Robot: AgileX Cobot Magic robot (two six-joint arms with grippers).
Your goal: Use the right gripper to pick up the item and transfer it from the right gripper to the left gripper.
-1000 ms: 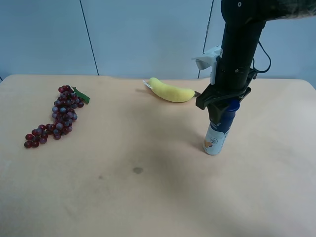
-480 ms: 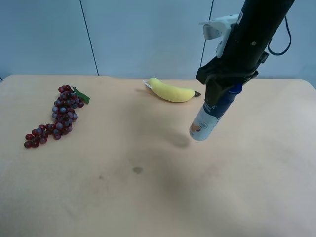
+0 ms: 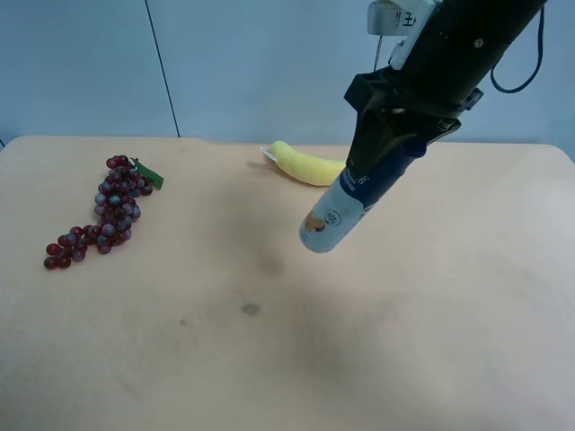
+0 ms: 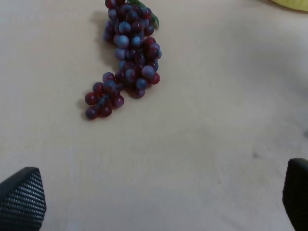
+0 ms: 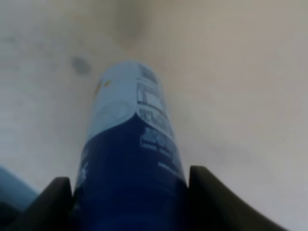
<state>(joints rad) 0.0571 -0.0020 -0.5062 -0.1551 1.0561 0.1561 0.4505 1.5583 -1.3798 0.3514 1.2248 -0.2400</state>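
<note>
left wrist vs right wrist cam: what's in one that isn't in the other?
Left wrist only: the grape bunch, a sliver of the banana at the frame edge, and the left gripper, open with nothing between its fingers. Right wrist only: the bottle, clamped in the right gripper, label end pointing away from the camera. Both: the tan table top.
</note>
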